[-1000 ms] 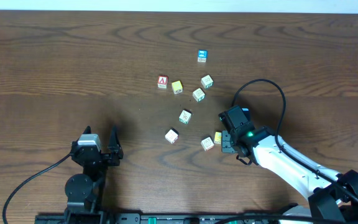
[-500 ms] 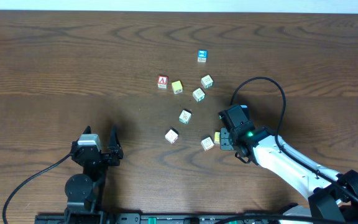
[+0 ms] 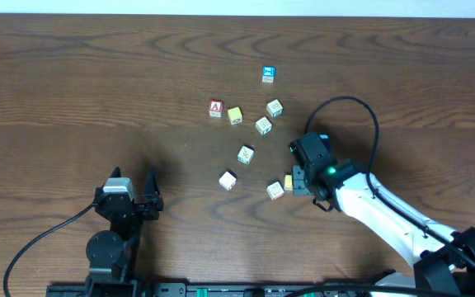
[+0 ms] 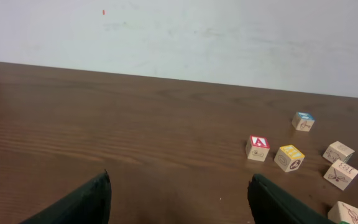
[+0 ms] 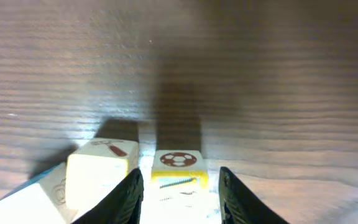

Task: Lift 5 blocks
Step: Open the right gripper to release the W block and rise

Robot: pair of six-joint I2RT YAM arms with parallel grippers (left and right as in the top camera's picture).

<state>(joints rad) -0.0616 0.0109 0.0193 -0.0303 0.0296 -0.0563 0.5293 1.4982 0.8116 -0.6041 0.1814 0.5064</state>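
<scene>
- Overhead: the right gripper [image 3: 295, 183] is down at the counter [image 3: 72, 82], with the ball-marked yellow block [image 3: 288, 183] at its tips.
- A pale neighbour block [image 3: 275, 190] lies just beside that yellow one, on the side away from the arm.
- The other blocks are scattered toward the far side. A red-marked pale block [image 3: 228, 180] lies to the left and a teal-marked pale block [image 3: 246, 154] a little beyond it. Farther on, two pale blocks [image 3: 263, 125] [image 3: 275, 108] lie near each other.
- The second yellow block [image 3: 235, 115] sits just beside the red "A" cube [image 3: 215, 108]. The blue-faced cube [image 3: 268, 74] lies apart, farthest from the arms.
- The left gripper [image 3: 133, 175] is near the front edge, well apart from every block. Its jaws are spread wide with nothing between them.
- Left wrist: its two dark fingers [image 4: 95, 199] stand far apart at the bottom corners, with bare wood between them.
- Ahead and to the right lie the red "A" cube, the second yellow block next to it, and the blue-faced cube behind them. Three pale blocks run along the right edge, the nearest cut off by the frame.
- Right wrist: the ball-marked yellow block sits between the two dark fingers [image 5: 128, 196], its top face showing a red soccer ball.
- The jaws are drawn in close on either side of it. I cannot tell whether they press on it or stand just clear.
- The pale neighbour block, with a reddish mark on top, lies just beside it, outside the left finger.
</scene>
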